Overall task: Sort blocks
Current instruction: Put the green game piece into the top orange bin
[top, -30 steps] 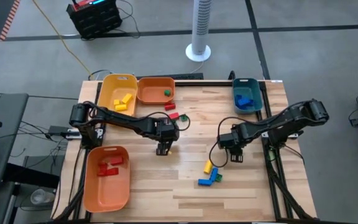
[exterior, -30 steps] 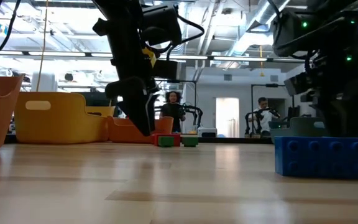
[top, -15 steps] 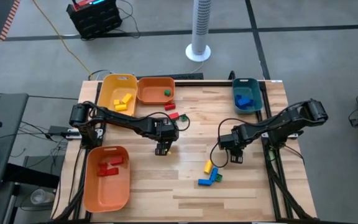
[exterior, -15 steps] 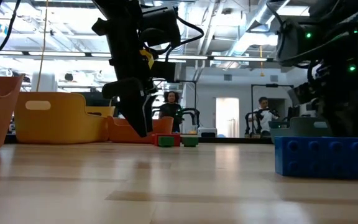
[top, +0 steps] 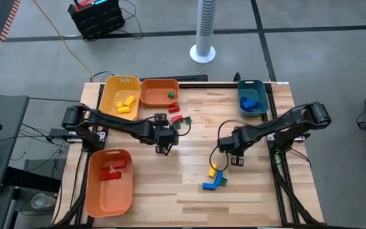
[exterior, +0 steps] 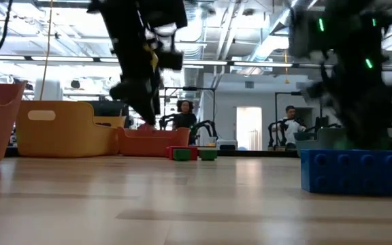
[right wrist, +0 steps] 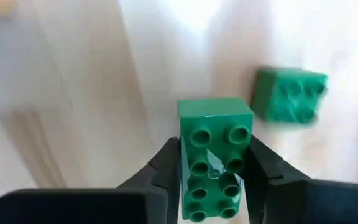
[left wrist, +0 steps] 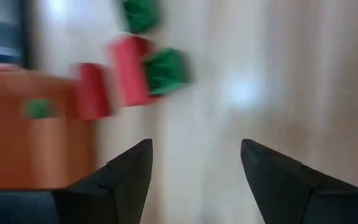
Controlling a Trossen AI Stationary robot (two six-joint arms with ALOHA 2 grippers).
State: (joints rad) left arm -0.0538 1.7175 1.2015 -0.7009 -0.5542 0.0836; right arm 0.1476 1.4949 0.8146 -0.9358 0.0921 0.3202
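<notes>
My right gripper (top: 236,159) points down at the table's right middle, shut on a green block (right wrist: 215,155). A second green block (right wrist: 289,94) lies on the wood close by. Yellow (top: 213,170), blue (top: 211,185) and green (top: 223,180) blocks lie just near of it. My left gripper (top: 164,149) hangs open above bare wood at the table's centre. Its wrist view looks toward red (left wrist: 129,71) and green (left wrist: 165,70) blocks lying beside the small orange bin (top: 159,93). My right gripper pinches the green block by its two long sides (right wrist: 183,152) between its two fingers (right wrist: 166,163). The fingers come from above, pointing down. The block is tipped steeply with one end up. Whether it rests on the table or hangs clear does not show.
A yellow bin (top: 121,95) and the small orange bin, holding a green block (top: 170,95), stand at the far left. A teal bin (top: 253,97) with blue blocks stands far right. A large orange bin (top: 110,181) with red blocks stands near left. Bare wood lies between the arms.
My left gripper has risen and tipped its fingers toward the table's far side, drifting slightly toward the far left. My right gripper has shifted a little toward the table's left. The loose blocks on the table have stayed where they were.
</notes>
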